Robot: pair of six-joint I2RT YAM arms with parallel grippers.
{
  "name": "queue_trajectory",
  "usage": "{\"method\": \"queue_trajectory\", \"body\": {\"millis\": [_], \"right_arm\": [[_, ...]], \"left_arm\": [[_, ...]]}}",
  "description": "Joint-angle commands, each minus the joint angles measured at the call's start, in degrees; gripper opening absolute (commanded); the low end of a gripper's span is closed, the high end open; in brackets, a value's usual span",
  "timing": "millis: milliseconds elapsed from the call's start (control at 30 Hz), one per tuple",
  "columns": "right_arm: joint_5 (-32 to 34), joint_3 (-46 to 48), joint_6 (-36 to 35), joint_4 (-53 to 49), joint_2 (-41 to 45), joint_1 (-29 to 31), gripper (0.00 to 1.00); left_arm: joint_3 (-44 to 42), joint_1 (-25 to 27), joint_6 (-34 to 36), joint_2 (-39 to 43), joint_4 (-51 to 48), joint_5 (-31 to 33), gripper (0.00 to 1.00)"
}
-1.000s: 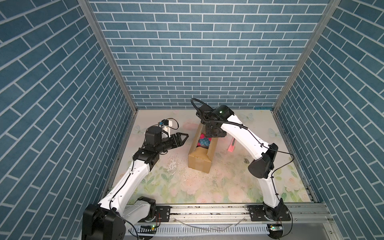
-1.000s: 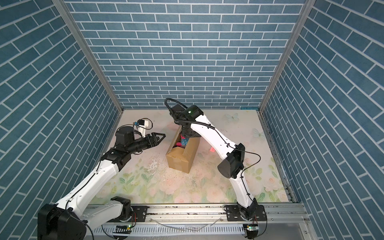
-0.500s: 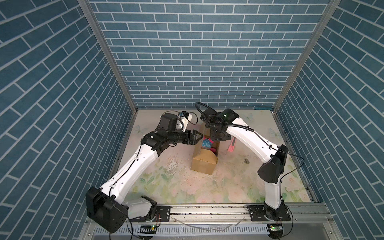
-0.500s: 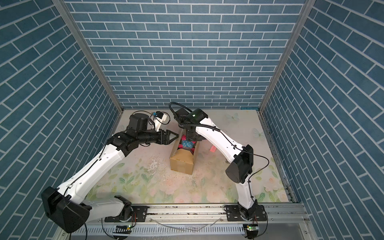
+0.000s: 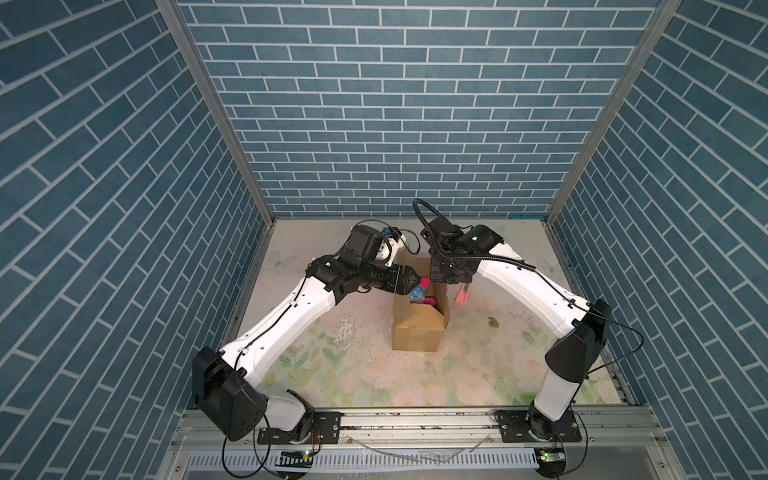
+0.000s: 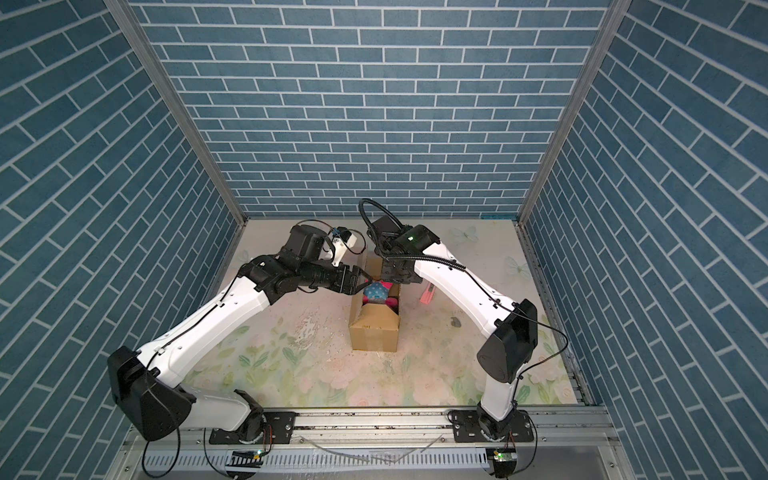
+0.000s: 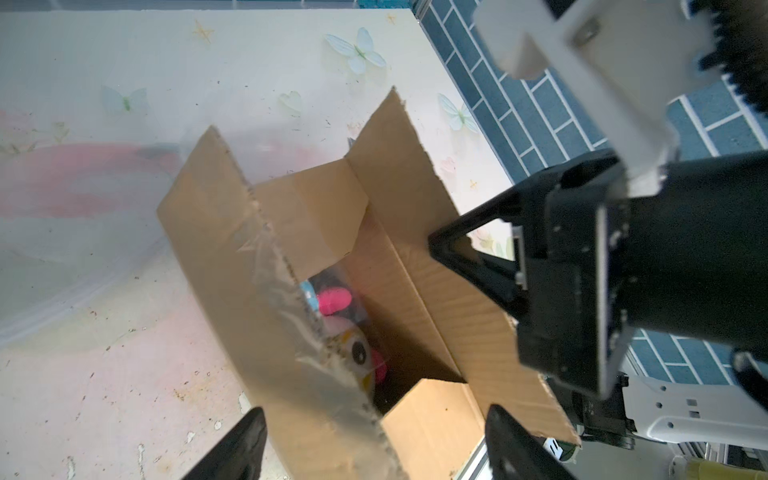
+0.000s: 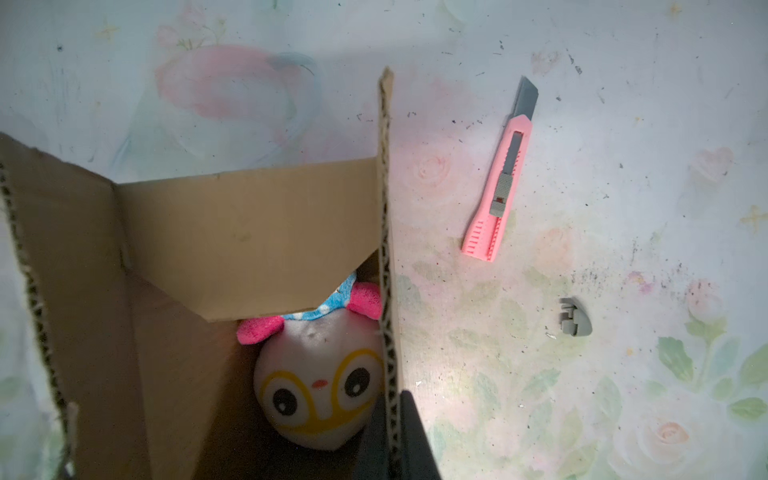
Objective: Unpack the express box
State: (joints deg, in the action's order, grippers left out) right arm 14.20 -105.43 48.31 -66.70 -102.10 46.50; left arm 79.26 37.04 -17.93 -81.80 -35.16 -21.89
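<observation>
Right wrist view: shows R gripper (image 8: 392, 440) pinched tight on express box (image 8: 249, 232) side wall, lower centre of frame; plush toy (image 8: 320, 390) inside, pink knife (image 8: 498, 187) apart, upper right. Top views: box mid-frame, flaps up, w/ L gripper (image 5: 415, 280) spread wide at its left rim.
</observation>
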Motion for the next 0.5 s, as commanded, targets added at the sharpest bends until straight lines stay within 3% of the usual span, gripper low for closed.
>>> {"method": "queue_trajectory", "body": {"millis": [0, 167, 467], "right_arm": [[-0.14, 1.71, -0.58, 2.61, 1.20, 0.08, 0.00], [-0.66, 1.89, -1.12, 3.42, 1.69, -0.09, 0.00], [-0.84, 4.52, -1.03, 5.26, 3.48, -0.42, 0.00]], "left_arm": [[1.34, 2.26, 0.33, -1.78, -3.73, 3.73, 0.78], [-0.23, 2.95, -1.27, -2.55, -4.56, 7.94, 0.68], [0.28, 3.39, -2.19, -3.71, -7.25, 14.43, 0.68]]}}
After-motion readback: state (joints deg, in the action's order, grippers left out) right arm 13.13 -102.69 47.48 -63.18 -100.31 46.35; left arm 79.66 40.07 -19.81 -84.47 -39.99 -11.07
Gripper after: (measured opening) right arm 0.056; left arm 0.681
